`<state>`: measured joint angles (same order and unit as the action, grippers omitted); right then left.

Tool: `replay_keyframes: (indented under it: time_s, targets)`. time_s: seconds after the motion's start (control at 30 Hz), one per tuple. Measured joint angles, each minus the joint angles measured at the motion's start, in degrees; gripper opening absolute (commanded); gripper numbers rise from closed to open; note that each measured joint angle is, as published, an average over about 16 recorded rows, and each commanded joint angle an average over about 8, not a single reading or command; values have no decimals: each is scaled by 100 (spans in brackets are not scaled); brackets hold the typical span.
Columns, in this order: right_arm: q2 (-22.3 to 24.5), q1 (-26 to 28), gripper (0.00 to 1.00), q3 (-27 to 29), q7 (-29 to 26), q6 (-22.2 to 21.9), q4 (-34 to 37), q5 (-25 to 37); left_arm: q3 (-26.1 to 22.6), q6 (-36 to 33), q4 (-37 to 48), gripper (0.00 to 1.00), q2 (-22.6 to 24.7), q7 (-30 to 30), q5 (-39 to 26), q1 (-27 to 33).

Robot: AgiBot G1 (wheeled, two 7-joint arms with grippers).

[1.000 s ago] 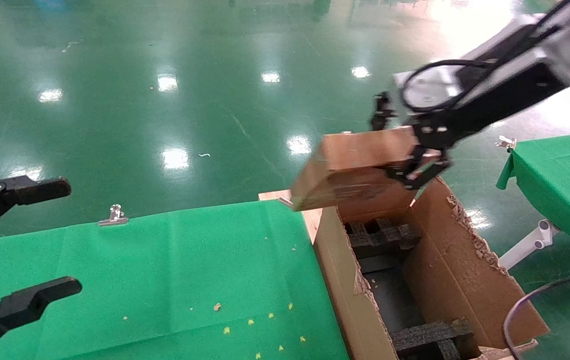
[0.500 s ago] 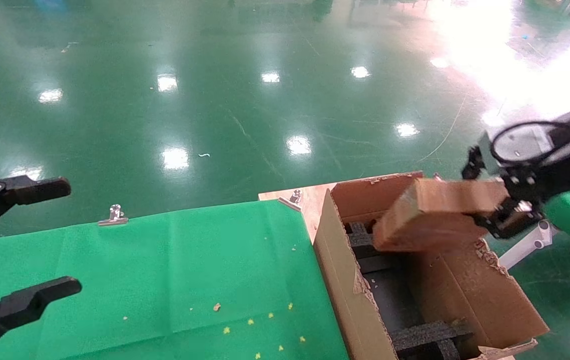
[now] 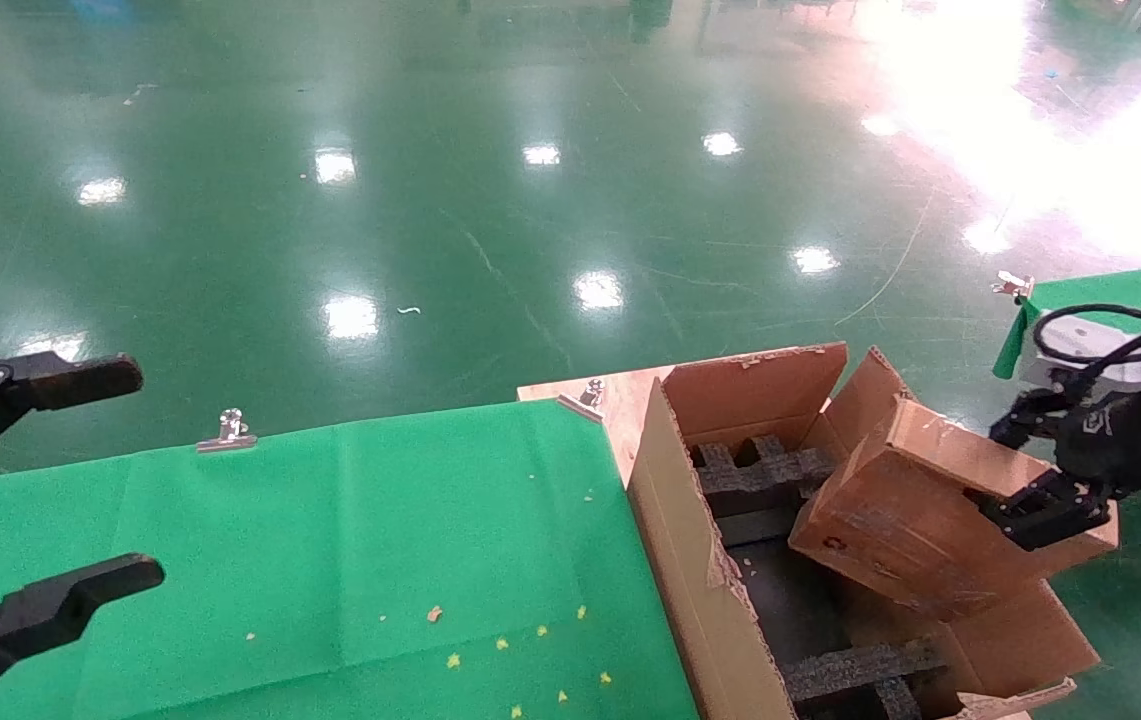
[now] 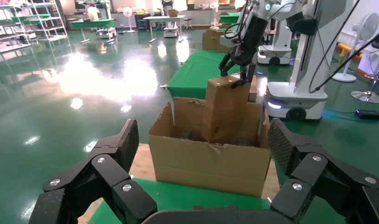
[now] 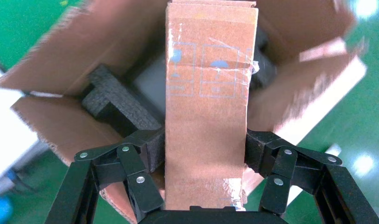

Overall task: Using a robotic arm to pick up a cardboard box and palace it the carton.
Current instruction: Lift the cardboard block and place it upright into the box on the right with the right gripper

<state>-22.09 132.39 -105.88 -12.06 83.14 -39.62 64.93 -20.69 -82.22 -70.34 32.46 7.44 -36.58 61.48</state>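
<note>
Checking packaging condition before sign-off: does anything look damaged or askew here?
Yes. The carton has torn, ragged flap edges, and the cardboard box hangs tilted in the right claw, partly inside.

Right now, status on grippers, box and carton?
Right gripper shut on box, tilted, low end inside carton. Left gripper open, idle over green table. Foam inserts below box.
</note>
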Motion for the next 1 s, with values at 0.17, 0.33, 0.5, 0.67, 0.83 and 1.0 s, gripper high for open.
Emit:
replay_keyframes:
  time_s: [0.17,0.33,0.5,0.67,0.83,1.0]
  targets:
    - [373,-298,0,8,-439,-436,-66,-342,0,0,0,100,0,0,0,0]
    - [743,-599,0,9,-745,-920,-273,-721,0,0,0,100,0,0,0,0]
    - [1037,-864,0,5,-891,-1327,-509,-1075,0,1,1,100,0,0,1,-1]
    - [1174,-1012,0,-7,-926,-1543,-655,-1264,0,1,1,100,0,0,1,-1]
    - [1186,-1053,0,-21,-940,-1591,-692,-1302,0,2,2,100,0,0,1,-1]
    - [1112,-1090,0,-51,-1170,-1691,-671,-1313,0,2,2,100,0,0,1,-1]
